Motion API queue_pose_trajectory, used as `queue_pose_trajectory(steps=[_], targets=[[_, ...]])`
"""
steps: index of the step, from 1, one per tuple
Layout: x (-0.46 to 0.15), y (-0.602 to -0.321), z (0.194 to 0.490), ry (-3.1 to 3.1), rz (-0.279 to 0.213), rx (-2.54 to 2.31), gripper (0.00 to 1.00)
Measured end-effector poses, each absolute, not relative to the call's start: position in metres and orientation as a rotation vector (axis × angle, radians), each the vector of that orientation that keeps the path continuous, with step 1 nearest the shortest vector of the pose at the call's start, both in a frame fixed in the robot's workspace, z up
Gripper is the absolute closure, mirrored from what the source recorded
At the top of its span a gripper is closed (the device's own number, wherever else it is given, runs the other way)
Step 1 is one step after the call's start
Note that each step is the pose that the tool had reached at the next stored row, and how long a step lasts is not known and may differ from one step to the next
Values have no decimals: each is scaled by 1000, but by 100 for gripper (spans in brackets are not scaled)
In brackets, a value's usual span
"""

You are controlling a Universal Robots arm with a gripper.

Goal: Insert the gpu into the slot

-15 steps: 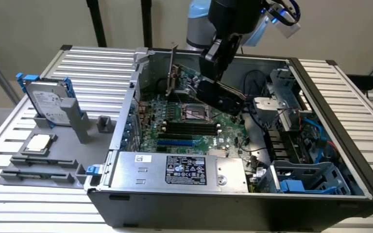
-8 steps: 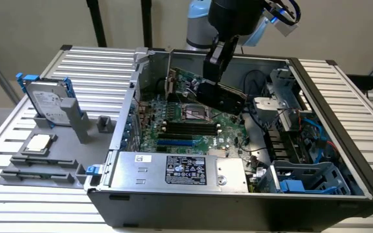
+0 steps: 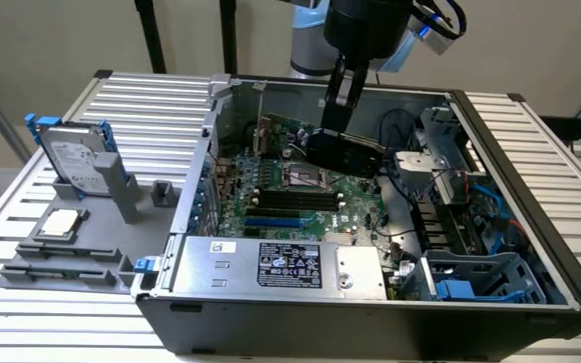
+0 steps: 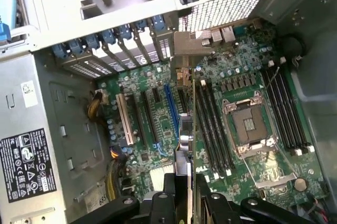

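The gpu (image 3: 343, 151), a green board with a black cooler block, hangs upright inside the open computer case, above the motherboard near the CPU socket. My gripper (image 3: 335, 130) comes down from above and is shut on its upper edge. In the wrist view the gpu (image 4: 185, 140) appears edge-on between my fingers (image 4: 163, 203), with its silver bracket toward the case's rear wall. The slot (image 3: 274, 223) is a long blue strip on the board near the power supply. In the wrist view the slot (image 4: 170, 109) runs parallel to the card's edge and close beside it, uncovered.
A grey labelled power-supply box (image 3: 281, 265) borders the slot side of the motherboard. Black memory slots (image 3: 293, 200) and the CPU socket (image 4: 248, 124) lie on the card's other side. A drive cage with blue parts (image 3: 477, 276) and cables sit at the exterior view's right. A hard drive (image 3: 73, 159) stands outside the case.
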State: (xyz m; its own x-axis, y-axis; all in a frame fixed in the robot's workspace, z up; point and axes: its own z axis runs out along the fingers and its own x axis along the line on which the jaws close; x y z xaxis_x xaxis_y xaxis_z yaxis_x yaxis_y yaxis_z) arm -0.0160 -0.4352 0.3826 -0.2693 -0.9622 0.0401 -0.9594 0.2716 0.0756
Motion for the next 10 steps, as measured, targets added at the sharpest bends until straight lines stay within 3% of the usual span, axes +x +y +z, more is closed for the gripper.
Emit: queue_pose_trajectory(steps=[10], targets=[[-20,-435,371,-2315,-42,2010,74]])
